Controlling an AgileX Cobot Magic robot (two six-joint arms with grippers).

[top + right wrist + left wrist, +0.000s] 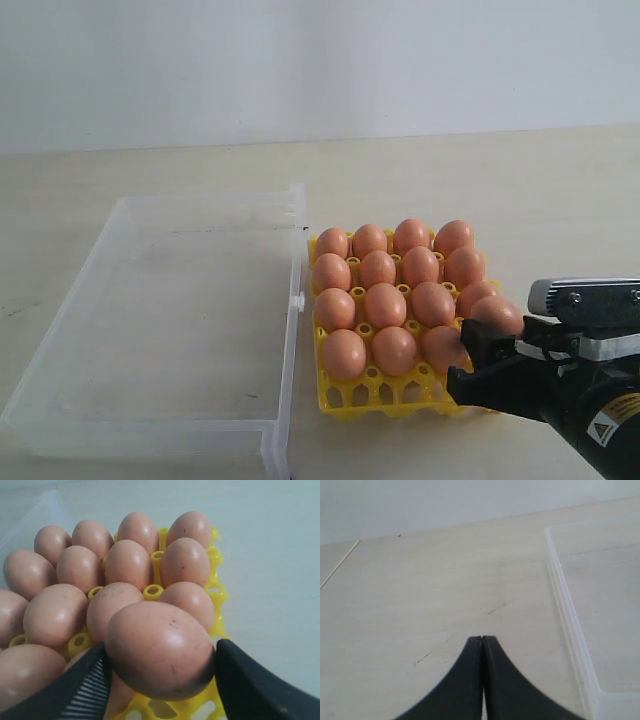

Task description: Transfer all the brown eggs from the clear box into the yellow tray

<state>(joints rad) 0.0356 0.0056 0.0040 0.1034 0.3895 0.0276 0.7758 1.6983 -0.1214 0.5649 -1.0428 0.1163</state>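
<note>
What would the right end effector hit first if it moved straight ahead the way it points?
Most likely the seated brown eggs in the yellow tray: the egg held in the right end effector would hit them first. Height is hard to judge; it might pass just above.

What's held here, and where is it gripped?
Right gripper holds a brown egg by opposite sides, between its fingers; left gripper is shut on nothing.
</note>
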